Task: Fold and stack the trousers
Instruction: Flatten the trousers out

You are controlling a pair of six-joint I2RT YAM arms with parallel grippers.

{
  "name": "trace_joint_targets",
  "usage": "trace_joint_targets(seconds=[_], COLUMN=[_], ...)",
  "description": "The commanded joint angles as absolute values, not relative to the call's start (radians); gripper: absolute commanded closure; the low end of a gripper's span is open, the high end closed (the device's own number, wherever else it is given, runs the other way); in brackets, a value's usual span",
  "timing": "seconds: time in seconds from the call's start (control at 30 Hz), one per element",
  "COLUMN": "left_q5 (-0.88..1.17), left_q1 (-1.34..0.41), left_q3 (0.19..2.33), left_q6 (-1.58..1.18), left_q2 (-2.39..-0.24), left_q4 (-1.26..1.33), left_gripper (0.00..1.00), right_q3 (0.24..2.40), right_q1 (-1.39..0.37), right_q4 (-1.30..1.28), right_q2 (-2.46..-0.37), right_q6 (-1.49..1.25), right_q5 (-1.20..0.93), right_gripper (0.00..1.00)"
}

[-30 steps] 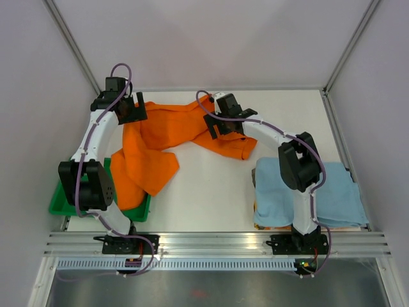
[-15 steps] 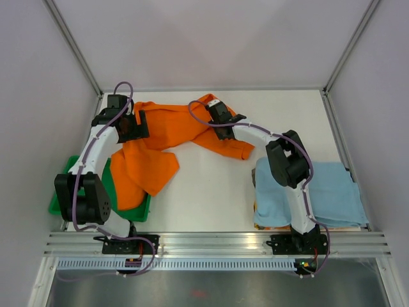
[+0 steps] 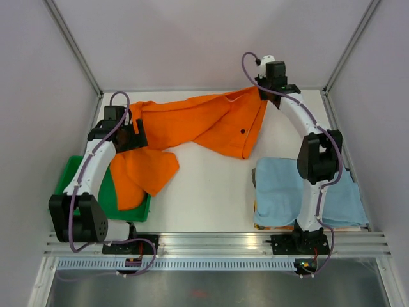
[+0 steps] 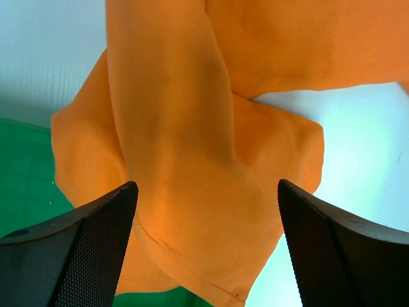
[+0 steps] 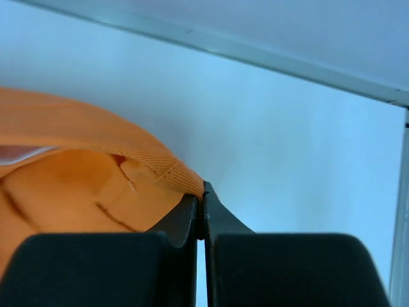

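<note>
Orange trousers (image 3: 192, 125) lie stretched across the far side of the table (image 3: 204, 185), with one part draped over a green tray (image 3: 64, 192). The right gripper (image 3: 263, 89) holds an edge up at the far right, its jaws pressed together on the cloth. The left gripper (image 3: 134, 128) hovers spread over the bunched left end. Best next, probably: the left takes an edge too, and both draw the cloth flat before folding.

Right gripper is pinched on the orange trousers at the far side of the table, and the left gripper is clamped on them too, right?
Only half right. The right gripper is shut on the orange trousers at the far side, but the left gripper is open, not clamped: the left wrist view shows its fingers spread wide above the fabric.
</note>
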State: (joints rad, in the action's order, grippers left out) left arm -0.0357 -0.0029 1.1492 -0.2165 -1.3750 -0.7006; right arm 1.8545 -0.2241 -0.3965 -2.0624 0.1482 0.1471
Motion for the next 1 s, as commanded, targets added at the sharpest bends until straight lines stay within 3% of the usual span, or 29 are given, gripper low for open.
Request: trace_joint_targets(seconds=[0.0, 0.1, 0.17, 0.2, 0.23, 0.3, 0.47, 0.7, 0.97], left_q5=[-0.063, -0.063, -0.064, -0.057, -0.054, -0.046, -0.022, -0.08, -0.11], left_q1=[-0.002, -0.002, -0.002, -0.002, -0.002, -0.002, -0.008, -0.011, -0.011], left_q3=[1.123, 1.12, 1.124, 1.127, 1.131, 1.135, 1.106, 0.948, 0.865], left_q6=[-0.265, -0.275, -0.278, -0.278, -0.279, -0.287, -0.308, -0.413, -0.621], left_q2=[-1.319, -1.281, -1.252, -1.241, -1.233, -1.204, -1.14, -1.166, -1.201], left_q4=[-0.689, -0.706, -0.719, -0.735, -0.745, -0.775, -0.845, -0.81, -0.756], left_gripper=[0.06, 0.06, 0.05, 0.05, 0.05, 0.05, 0.05, 0.05, 0.08], right_q3=[1.951, 2.06, 2.123, 2.135, 2.146, 2.143, 2.067, 1.649, 1.494], right_q1=[-0.178, -0.143, -0.13, -0.127, -0.127, -0.126, -0.127, -0.146, -0.206], right_q4=[-0.382, -0.432, -0.457, -0.462, -0.466, -0.48, -0.54, -0.342, -0.359], right_q2=[-2.158, -2.25, -2.31, -2.327, -2.326, -2.304, -2.191, -1.87, -1.812], right_q6=[0.186, 0.175, 0.161, 0.153, 0.138, 0.121, 0.043, -0.103, -0.087], right_q5=[0.06, 0.095, 0.118, 0.133, 0.136, 0.13, 0.026, -0.167, -0.173], right_gripper=[1.0, 0.91, 0.71, 0.59, 0.3, 0.08, 0.05, 0.05, 0.05])
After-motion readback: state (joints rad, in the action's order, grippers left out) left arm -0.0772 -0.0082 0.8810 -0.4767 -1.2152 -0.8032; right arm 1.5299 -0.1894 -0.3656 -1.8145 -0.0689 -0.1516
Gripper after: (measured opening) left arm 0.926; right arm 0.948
